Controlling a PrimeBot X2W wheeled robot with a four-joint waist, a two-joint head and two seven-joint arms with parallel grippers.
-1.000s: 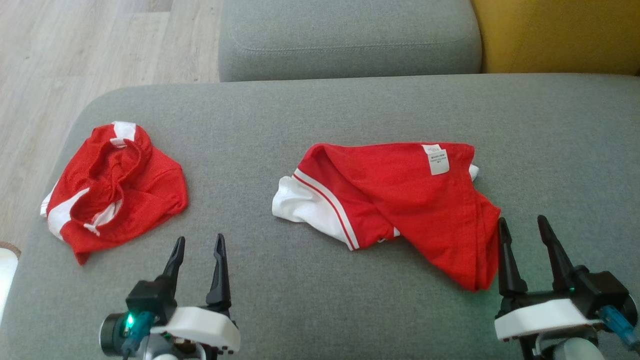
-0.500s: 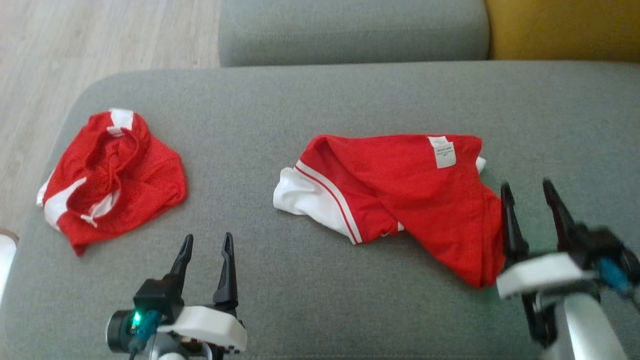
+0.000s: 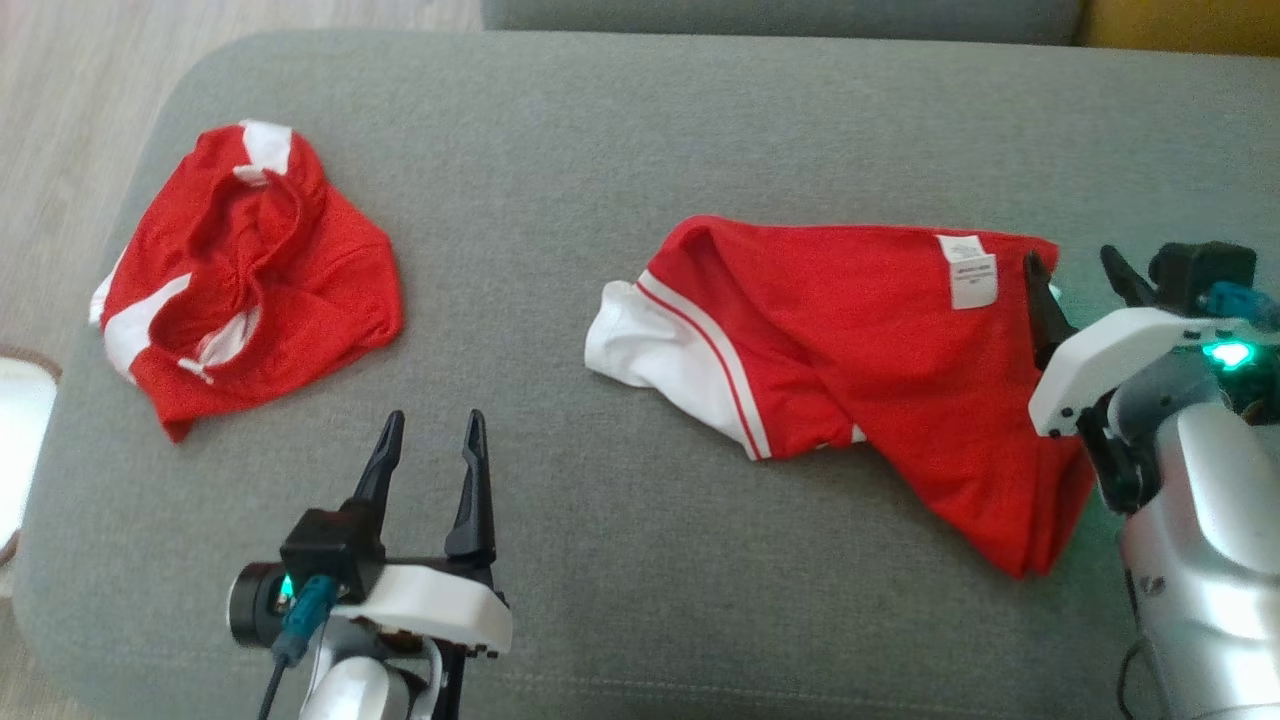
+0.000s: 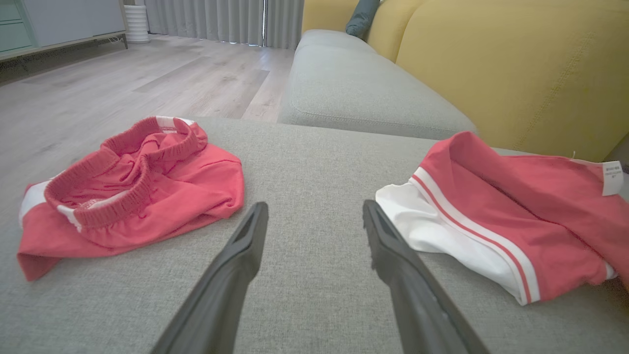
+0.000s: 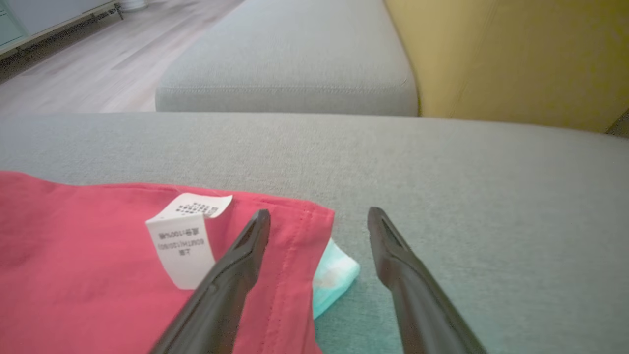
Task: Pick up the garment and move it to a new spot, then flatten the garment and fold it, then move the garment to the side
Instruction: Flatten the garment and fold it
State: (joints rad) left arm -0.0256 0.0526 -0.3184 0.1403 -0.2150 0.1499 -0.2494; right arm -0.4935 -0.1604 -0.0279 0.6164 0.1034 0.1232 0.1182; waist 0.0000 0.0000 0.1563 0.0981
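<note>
While left pincer [image 3: 436,414] gapes over cushion [image 3: 620,130] | right pincer [image 3: 1069,253] apart at garment [image 3: 860,340] corner

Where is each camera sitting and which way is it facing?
Head: high, looking down on the gray cushion; left claw and right claw show.
Left wrist: low, facing between crumpled shorts and labelled garment; own fingers show.
Right wrist: low, over the garment's corner; own fingers show.
Shared: all three show the garment's white label.
</note>
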